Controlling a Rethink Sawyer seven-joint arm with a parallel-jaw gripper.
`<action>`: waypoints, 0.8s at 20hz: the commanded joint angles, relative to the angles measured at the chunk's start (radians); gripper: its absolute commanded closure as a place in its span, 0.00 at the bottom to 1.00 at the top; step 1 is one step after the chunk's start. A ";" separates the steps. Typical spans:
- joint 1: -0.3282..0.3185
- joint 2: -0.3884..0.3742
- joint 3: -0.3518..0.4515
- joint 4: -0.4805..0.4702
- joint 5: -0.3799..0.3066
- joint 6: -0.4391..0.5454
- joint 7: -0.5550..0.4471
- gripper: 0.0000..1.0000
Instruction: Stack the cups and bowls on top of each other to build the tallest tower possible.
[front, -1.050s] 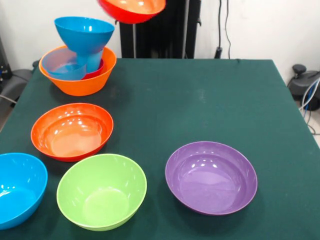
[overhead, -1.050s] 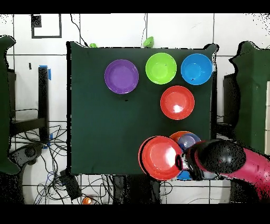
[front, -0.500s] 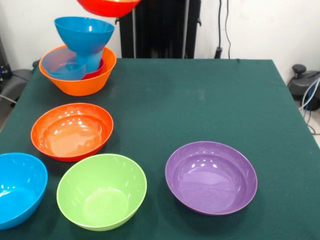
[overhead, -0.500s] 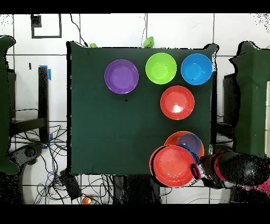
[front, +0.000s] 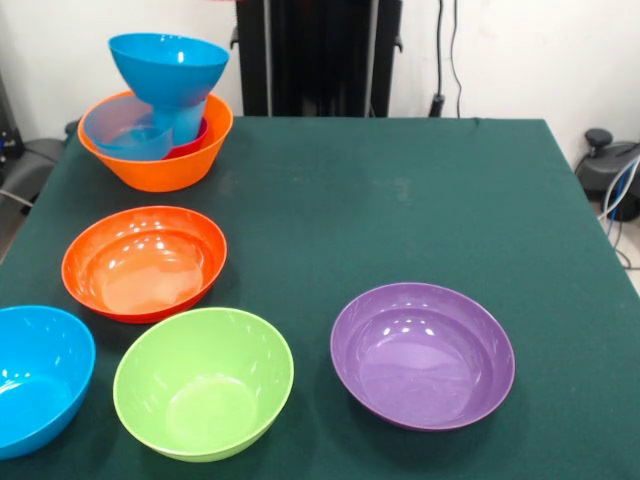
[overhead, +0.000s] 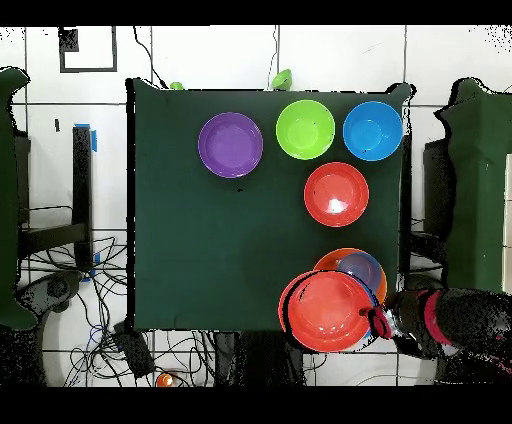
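Observation:
In the overhead view my gripper (overhead: 377, 322) is shut on the rim of a red bowl (overhead: 322, 310), held in the air at the table's bottom edge and partly covering the stack. The front view shows neither of them. The stack is an orange bowl (front: 160, 168) holding a tilted light-blue cup (front: 122, 128) and a small red cup (front: 192, 146), with a blue bowl (front: 168, 64) on top. On the cloth stand a red-orange bowl (front: 144, 262), a second blue bowl (front: 35, 378), a lime green bowl (front: 203, 382) and a purple bowl (front: 422, 354).
The green table (front: 400, 200) ends close behind the stack. A black column (front: 320, 55) rises behind the far edge. Cables lie on the floor around the table (overhead: 100, 310). The red arm (overhead: 460, 320) reaches in from the right of the overhead view.
The red bowl has risen out of the front view's top edge while moving left. In the overhead view it slid right, over the stack, and the arm drew back.

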 joint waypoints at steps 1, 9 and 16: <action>-0.008 0.135 0.163 0.039 -0.030 0.060 -0.319 1.00; 0.000 0.295 0.090 -0.036 -0.294 0.026 -0.310 1.00; -0.011 0.352 0.094 -0.081 -0.388 0.043 -0.296 1.00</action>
